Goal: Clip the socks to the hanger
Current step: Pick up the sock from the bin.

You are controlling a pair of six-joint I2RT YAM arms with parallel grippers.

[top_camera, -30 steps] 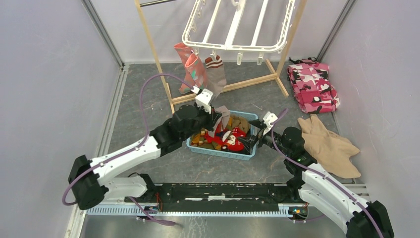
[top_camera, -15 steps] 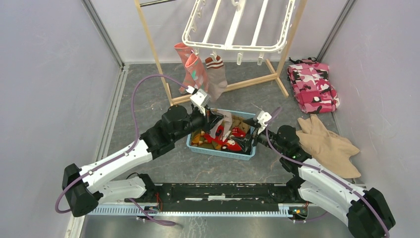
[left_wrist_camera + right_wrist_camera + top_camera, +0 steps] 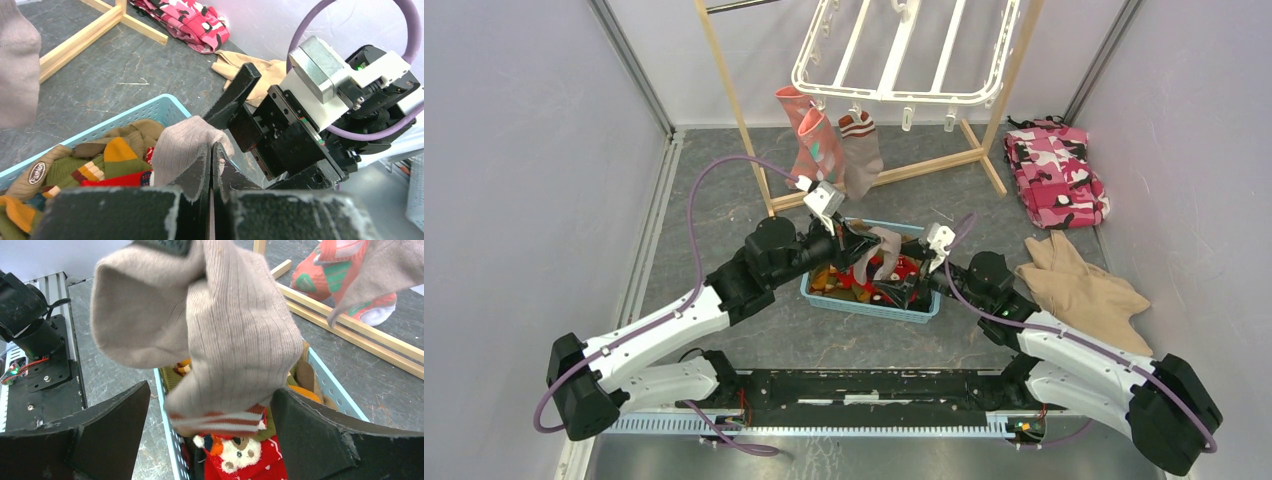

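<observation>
Pale lilac walls point(image 3: 514, 150) — grey stone-look floor point(image 3: 714, 210) — wooden frame stand point(image 3: 744, 120).

You are looking at a light wooden frame point(image 3: 736, 110) standing at the back of the grey surface point(image 3: 714, 200). A blue perforated basket point(image 3: 864, 306) is sitting near the middle, in front of the frame. To your right, a pink camouflage cloth point(image 3: 1054, 172) is lying bunched by the wall. A tan garment point(image 3: 1084, 295) is sprawling nearer you, apart from the basket.
</observation>
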